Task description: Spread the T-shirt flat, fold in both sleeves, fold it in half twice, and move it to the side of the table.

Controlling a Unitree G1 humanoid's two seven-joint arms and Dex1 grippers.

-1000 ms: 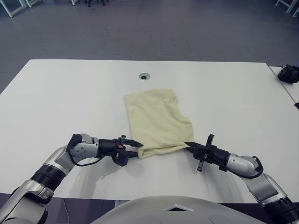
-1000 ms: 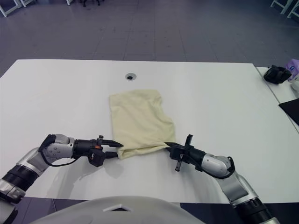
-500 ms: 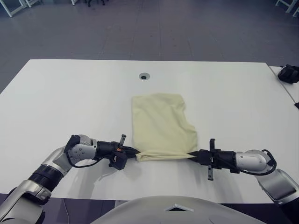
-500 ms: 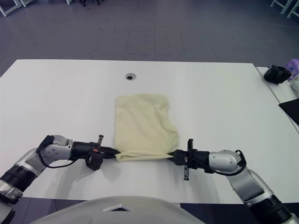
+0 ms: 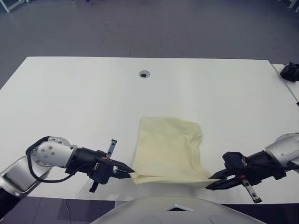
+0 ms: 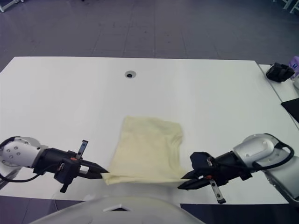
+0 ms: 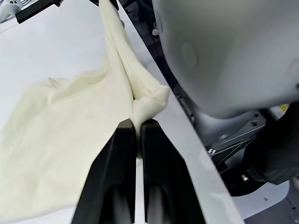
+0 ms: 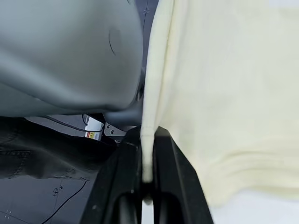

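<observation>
White worktop [image 5: 70,102]: I've got it broad in front of me, with a small round grommet hole [image 5: 144,74] out toward the far side, left of middle.
Left pincer [image 5: 130,173]: raised at the near edge and clamped tight on the T-shirt's near left corner. My wrist camera shows a bunch of cloth squeezed between the two black fingers [image 7: 122,140].
T-shirt [image 5: 170,149]: pale yellow, folded to a narrow panel, sitting at the near middle of the worktop. Its far edge lies flat, a few soft wrinkles run near its right side, and its near edge is pulled into a line between my two pincers, above the worktop's rim.
Right pincer [image 5: 211,183]: the mirror image on the other side, closed on the near right corner, with a thin fold of fabric pinched between the fingers.
Black object [image 5: 289,71]: off at the far right on the neighbouring surface, well apart from the shirt. I can't tell what it is.
</observation>
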